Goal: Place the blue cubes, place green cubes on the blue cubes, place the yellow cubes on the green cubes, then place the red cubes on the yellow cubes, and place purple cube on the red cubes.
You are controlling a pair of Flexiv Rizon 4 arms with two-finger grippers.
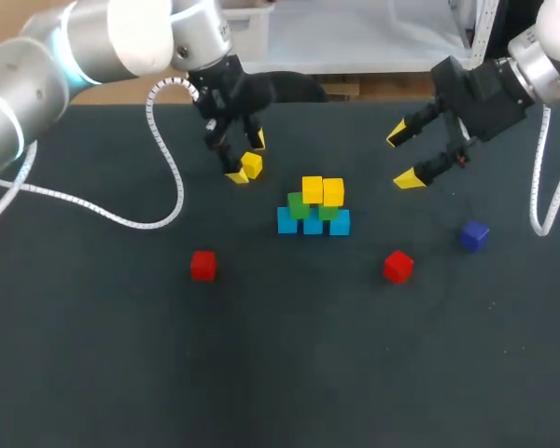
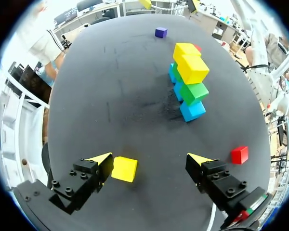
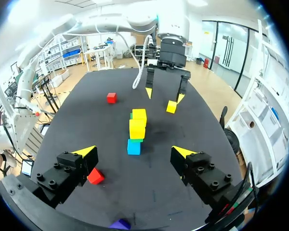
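Dark tabletop: blue cubes, green cubes, two yellow cubes stacked. My left end effector spread around third yellow cube, right end effector spread. Red cubes, purple cube remain.

Matt dark table, smooth plastic-looking cubes

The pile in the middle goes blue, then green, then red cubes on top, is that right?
Not quite: on top sit yellow cubes, not red; the head view shows it. Blue cubes below and green cubes between are right.
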